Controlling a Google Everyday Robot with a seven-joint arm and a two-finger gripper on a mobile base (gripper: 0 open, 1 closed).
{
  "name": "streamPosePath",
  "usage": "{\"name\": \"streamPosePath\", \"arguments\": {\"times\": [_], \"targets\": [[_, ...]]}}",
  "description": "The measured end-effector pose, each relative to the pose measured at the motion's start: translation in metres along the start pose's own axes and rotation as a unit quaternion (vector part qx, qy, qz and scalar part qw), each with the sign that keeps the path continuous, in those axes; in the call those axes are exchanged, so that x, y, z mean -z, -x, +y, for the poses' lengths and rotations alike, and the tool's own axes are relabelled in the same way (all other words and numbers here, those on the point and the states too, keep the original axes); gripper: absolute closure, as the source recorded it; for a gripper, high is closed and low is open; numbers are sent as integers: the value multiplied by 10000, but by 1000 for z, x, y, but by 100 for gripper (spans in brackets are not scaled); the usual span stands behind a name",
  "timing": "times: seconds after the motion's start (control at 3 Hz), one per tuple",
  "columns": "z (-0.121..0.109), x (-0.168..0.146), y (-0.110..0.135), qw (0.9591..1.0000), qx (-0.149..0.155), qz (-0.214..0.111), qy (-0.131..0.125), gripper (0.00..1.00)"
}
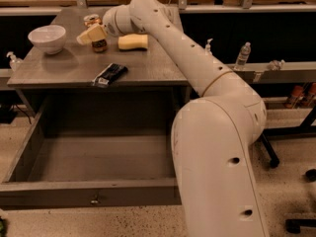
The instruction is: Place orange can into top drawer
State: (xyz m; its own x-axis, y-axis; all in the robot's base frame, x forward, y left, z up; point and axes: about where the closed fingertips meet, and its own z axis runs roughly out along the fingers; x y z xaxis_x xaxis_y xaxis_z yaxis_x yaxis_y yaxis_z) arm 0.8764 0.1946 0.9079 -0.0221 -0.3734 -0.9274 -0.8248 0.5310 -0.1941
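We see the gripper (90, 33) at the far side of the table (148, 68), right in front of the orange can (100, 45) and overlapping the can's middle. Whether it is wide or narrow we cannot tell. The can stands upright on the tabletop, outside the top drawer (89, 194), which is pulled out at 6 o'clock from it. A yellow sponge (133, 42) lies near the can's 3 o'clock, a white bowl (47, 37) at 9 o'clock, and a black packet (110, 75) at 6 o'clock by the table's front edge.
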Motion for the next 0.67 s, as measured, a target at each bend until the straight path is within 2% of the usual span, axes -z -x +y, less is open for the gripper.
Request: {"name": "streamPosePath", "arguments": {"times": [0.33, 0.67], "targets": [[-2, -10, 5, 9995, -6, -315, -39, 32], [-12, -6, 22, 9970, 340, -678, -142, 55]]}}
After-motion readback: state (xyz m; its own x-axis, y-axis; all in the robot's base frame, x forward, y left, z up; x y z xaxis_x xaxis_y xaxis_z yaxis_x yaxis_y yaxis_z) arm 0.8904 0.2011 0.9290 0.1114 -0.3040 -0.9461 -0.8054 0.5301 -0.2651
